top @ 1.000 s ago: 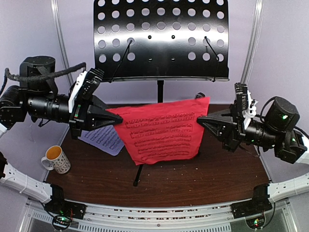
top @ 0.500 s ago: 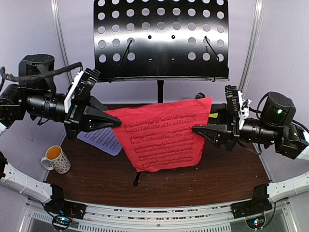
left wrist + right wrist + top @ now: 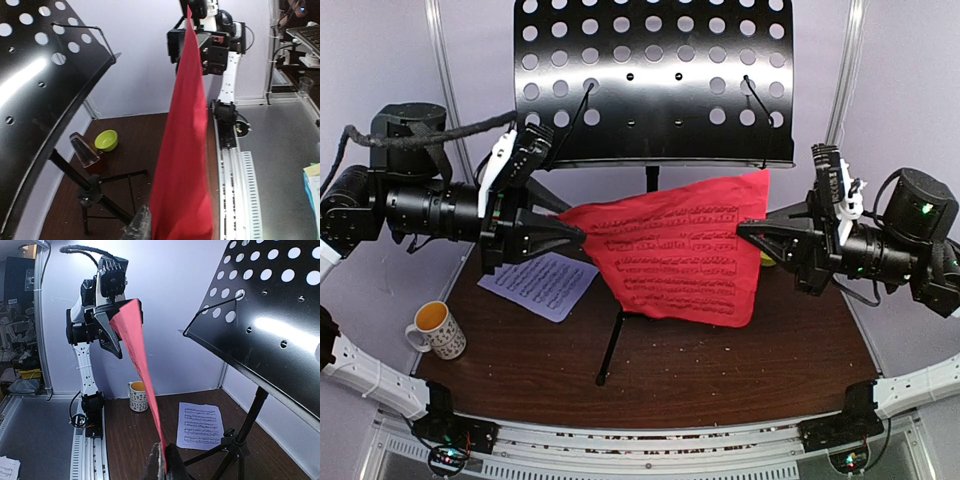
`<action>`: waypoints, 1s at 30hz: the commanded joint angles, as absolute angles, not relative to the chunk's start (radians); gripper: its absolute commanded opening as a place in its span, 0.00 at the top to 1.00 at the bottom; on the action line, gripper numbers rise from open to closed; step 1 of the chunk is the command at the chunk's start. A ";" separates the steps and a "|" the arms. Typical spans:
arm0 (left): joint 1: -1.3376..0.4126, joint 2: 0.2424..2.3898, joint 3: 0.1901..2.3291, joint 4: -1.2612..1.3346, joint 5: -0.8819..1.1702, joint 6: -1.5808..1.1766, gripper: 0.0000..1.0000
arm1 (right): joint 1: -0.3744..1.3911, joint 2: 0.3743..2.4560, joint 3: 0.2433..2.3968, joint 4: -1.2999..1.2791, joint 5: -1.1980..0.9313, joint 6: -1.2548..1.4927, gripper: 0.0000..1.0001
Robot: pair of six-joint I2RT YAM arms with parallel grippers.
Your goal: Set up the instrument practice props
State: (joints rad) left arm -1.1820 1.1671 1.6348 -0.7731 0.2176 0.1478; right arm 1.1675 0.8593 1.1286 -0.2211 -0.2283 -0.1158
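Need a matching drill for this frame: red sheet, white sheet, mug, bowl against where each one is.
1. red sheet
2. white sheet
3. mug
4. bowl

A. standing near the table's left edge
B. next to the metronome
C. held in the air, in front of the stand
D. lying flat on the table

Pairs: 1-C, 2-D, 3-A, 4-B

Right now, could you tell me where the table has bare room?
Widest bare table: front right, between the tripod leg and the right edge. A smaller patch lies between the mug and that leg. Crowded: around the white sheet, and under the raised red sheet.
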 commanded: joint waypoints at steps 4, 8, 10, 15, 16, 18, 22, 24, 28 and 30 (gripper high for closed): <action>-1.184 1.107 1.652 -0.620 -0.059 0.089 0.67 | 1.174 0.829 1.250 -0.218 -0.097 -0.029 1.00; -1.184 1.091 1.664 -0.573 -0.142 0.089 0.63 | 1.175 0.842 1.341 -0.215 -0.058 -0.036 1.00; -1.184 1.091 1.685 -0.558 -0.195 0.083 0.59 | 1.174 0.851 1.386 -0.209 -0.030 -0.047 1.00; -1.184 1.155 1.790 -0.576 -0.397 0.073 0.53 | 1.173 0.915 1.498 -0.190 0.101 -0.077 1.00; -1.184 1.176 1.818 -0.588 -0.433 0.070 0.53 | 1.172 0.924 1.514 -0.178 0.129 -0.082 1.00; -1.184 1.218 1.870 -0.607 -0.475 0.067 0.51 | 1.173 0.953 1.535 -0.143 0.166 -0.086 1.00; -1.183 1.295 1.955 -0.623 -0.509 0.049 0.48 | 1.172 1.012 1.588 -0.086 0.221 -0.108 1.00; -1.178 1.325 1.982 -0.621 -0.511 0.030 0.48 | 1.170 1.048 1.623 -0.075 0.245 -0.121 1.00; -1.145 1.363 1.994 -0.607 -0.476 -0.040 0.46 | 1.161 1.116 1.690 -0.052 0.293 -0.142 1.00; -1.124 1.377 1.994 -0.606 -0.460 -0.076 0.46 | 1.159 1.138 1.705 -0.030 0.321 -0.148 1.00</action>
State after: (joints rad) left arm -1.1595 1.3598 1.9694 -0.6312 -0.4671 0.0109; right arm 1.1656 1.1133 1.6547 -0.0921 0.2367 -0.1184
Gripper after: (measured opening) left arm 0.539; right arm 0.009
